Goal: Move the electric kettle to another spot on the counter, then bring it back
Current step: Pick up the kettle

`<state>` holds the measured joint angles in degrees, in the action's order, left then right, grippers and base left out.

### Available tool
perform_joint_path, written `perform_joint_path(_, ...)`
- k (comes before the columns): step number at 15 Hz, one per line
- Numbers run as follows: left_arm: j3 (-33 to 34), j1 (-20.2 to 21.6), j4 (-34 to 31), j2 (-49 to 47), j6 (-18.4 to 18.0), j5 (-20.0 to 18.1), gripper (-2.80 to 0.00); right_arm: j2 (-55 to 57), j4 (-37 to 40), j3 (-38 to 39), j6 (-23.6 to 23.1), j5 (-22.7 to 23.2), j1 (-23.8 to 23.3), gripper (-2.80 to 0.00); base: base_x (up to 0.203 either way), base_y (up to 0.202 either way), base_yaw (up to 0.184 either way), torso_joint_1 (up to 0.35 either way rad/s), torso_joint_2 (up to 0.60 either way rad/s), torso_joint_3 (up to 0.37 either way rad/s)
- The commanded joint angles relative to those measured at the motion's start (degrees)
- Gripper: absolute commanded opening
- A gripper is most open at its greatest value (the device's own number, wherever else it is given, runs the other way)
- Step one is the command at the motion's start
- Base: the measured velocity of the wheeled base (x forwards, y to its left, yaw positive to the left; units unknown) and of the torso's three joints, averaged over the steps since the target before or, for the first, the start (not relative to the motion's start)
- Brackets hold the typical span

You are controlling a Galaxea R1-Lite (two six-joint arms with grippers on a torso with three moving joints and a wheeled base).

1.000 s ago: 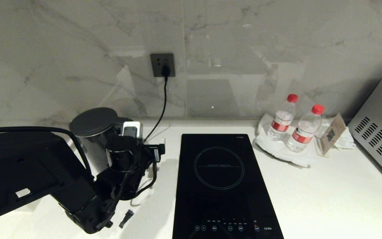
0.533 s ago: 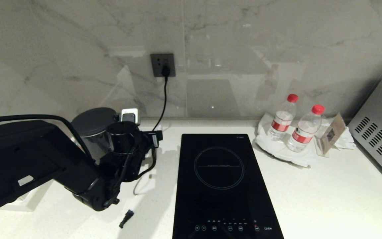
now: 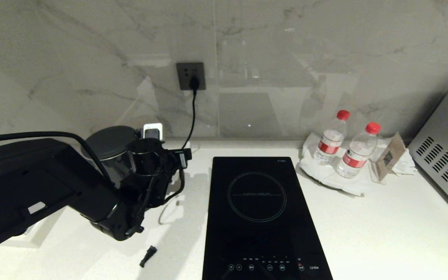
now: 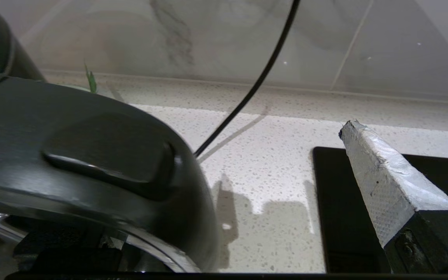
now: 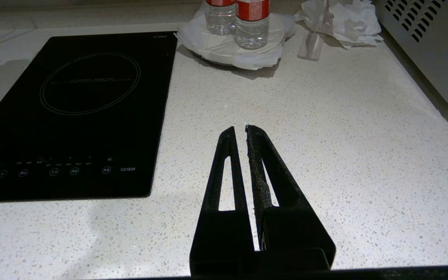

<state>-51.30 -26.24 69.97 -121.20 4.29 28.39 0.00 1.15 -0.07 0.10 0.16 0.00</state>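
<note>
Two arms serve this robot, but only the left gripper (image 3: 158, 134) is at work: its fingers spread wide, with the kettle's handle (image 4: 103, 163) between them and one taped finger (image 4: 383, 182) clear of it. The kettle (image 3: 109, 149) stands on the counter (image 3: 383, 233) near its back edge, left of the hob (image 3: 261, 217). The right gripper (image 5: 239, 130) hangs over the counter, fingers almost together, empty.

A: What does the left arm (image 3: 33, 186) look like?
B: Boxy matte-black links, a black cable (image 3: 53, 136) looping over them, small white patches on the casing.
A: And the fingers?
B: Left finger (image 4: 379, 182) wrapped in grey textured tape; the right gripper (image 5: 239, 132) has slotted black prongs.
</note>
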Motion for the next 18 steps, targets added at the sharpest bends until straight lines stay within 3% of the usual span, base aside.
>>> perform_joint_path(1, -0.03, 0.05, 0.43, 0.17, 0.11, 0.17, 0.00, 0.00, 0.00, -0.01, -0.01, 0.02, 0.00, -2.80, 0.000, 0.000, 0.000, 0.000, 0.00, 0.000)
perform_joint_path(13, 0.06, 1.63, 0.60, 0.70, 0.55, 0.52, 0.00, 0.00, 0.00, -0.01, -0.01, 0.02, 0.00, -2.80, 0.000, 0.000, 0.000, 0.000, 0.00, 0.000)
perform_joint_path(14, 0.06, 1.63, 0.60, 0.70, 0.55, 0.52, -2.80, 0.00, 0.00, 0.06, -0.01, 0.02, 0.00, -2.80, 0.000, 0.000, 0.000, 0.000, 0.00, 0.000)
perform_joint_path(18, 0.32, 1.63, 0.60, 0.70, 0.55, 0.47, -2.80, 0.00, 0.00, -0.01, -0.01, 0.02, 0.00, -2.80, 0.000, 0.000, 0.000, 0.000, 0.00, 0.000)
